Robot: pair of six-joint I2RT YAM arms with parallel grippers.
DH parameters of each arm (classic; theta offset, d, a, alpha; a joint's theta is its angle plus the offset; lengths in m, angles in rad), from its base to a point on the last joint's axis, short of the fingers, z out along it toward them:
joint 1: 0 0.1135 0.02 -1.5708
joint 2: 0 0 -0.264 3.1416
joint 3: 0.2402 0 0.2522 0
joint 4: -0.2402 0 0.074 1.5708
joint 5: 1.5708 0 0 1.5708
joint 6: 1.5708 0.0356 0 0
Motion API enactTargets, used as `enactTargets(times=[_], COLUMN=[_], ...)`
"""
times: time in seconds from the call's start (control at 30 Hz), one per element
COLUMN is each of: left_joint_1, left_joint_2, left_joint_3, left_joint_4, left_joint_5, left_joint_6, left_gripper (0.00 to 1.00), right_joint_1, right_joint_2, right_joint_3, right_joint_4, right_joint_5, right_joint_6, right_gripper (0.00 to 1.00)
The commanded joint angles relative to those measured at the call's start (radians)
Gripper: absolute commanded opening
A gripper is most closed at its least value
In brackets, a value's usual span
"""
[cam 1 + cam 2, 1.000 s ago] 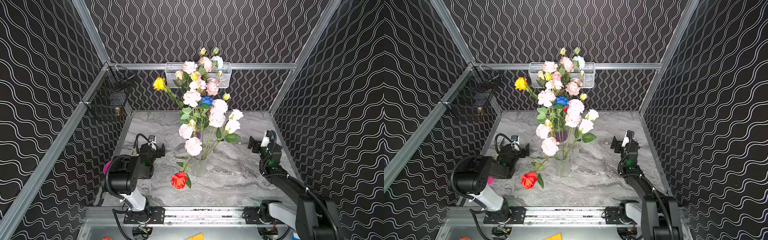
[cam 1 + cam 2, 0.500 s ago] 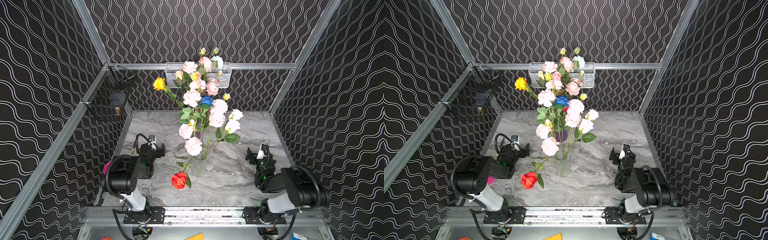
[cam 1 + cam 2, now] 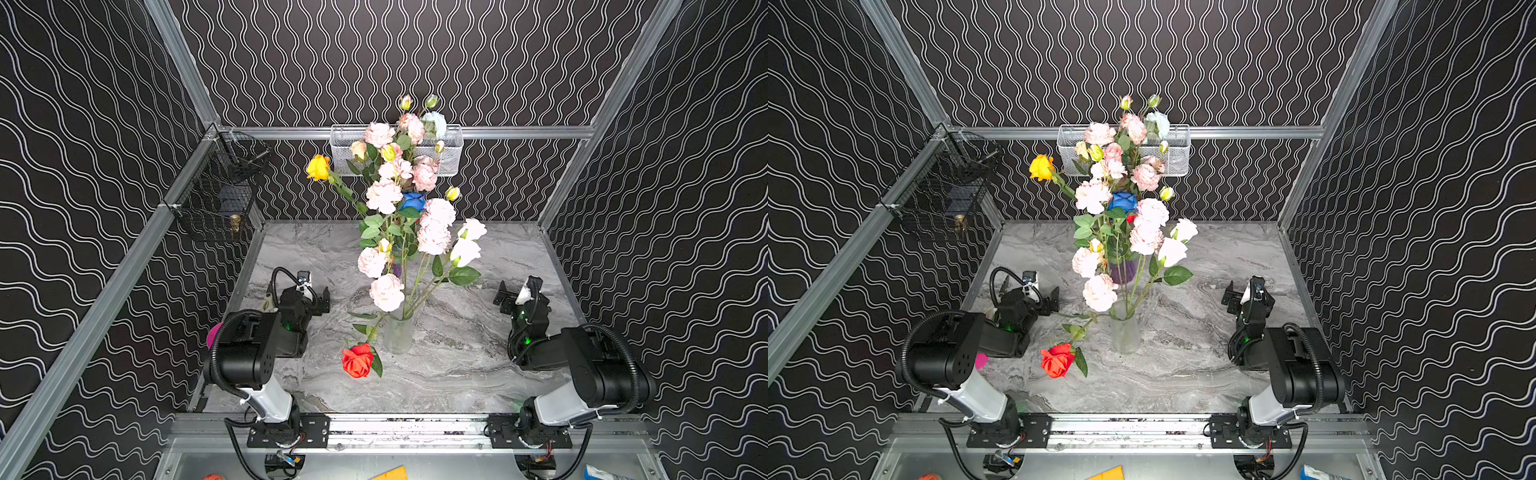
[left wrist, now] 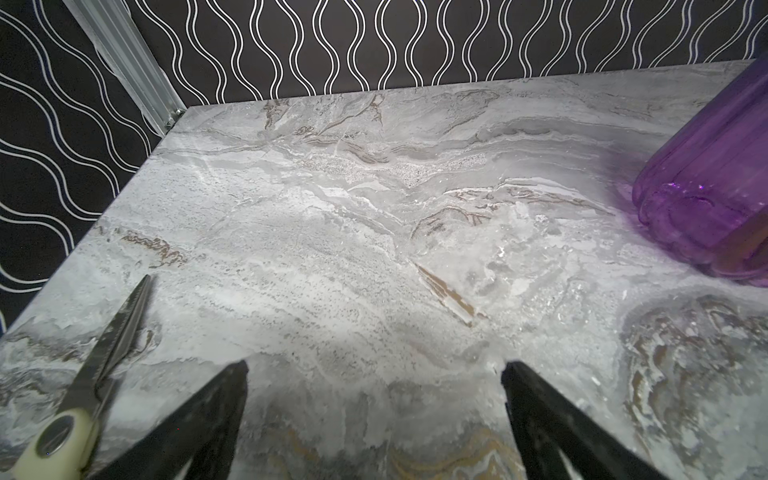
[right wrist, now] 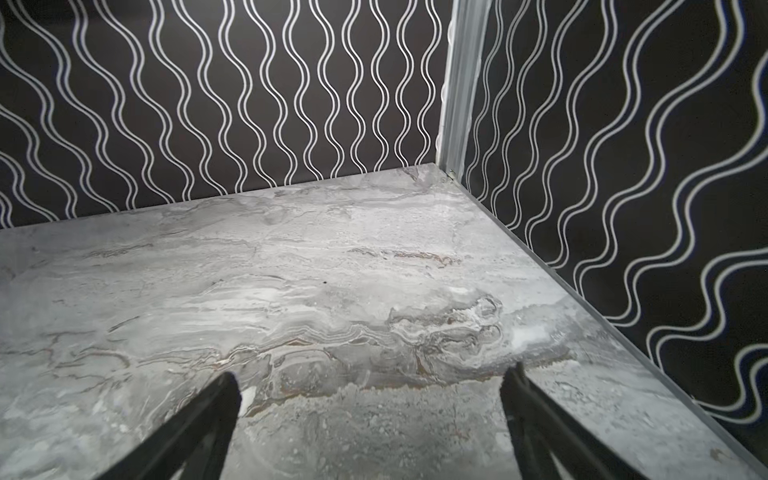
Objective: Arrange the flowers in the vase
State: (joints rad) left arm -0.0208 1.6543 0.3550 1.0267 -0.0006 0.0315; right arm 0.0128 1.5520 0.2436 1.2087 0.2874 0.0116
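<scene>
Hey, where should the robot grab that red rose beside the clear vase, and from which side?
Grip the green stem just above the head of the red rose, not the soft petals. It slants up toward the clear vase, which crowds its right side, so come from the left, across the stem, with the open left hand, the nearer one.
</scene>
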Motion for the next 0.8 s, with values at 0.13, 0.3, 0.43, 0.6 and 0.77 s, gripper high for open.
enactTargets(times=[0.13,0.3,0.43,0.6,0.77], left_joint_1=[-0.001,-0.006,-0.005,-0.014,-0.016], left_joint_2=[0.001,0.002,0.001,0.01,0.004], left_joint_3=[0.009,0.012,0.012,0.027,0.018], left_joint_4=[0.006,0.002,0.0,-0.021,-0.007], left_joint_5=[-0.004,0.001,0.002,-0.019,-0.017], left_joint_6=[0.016,0.023,0.023,0.028,0.029], left_gripper=[0.99,0.99,0.99,0.99,0.99], right_joint_1=[-0.007,-0.007,-0.007,-0.004,-0.004], right_joint_2=[0.0,0.0,-0.002,-0.005,-0.003], right_joint_3=[0.011,0.005,0.003,-0.01,-0.003], right_joint_4=[0.008,0.019,0.022,0.05,0.036], right_joint_5=[0.018,0.02,0.021,0.016,0.014], right_joint_6=[0.022,0.019,0.018,0.004,0.01], right_gripper=[0.99,0.99,0.99,0.99,0.99])
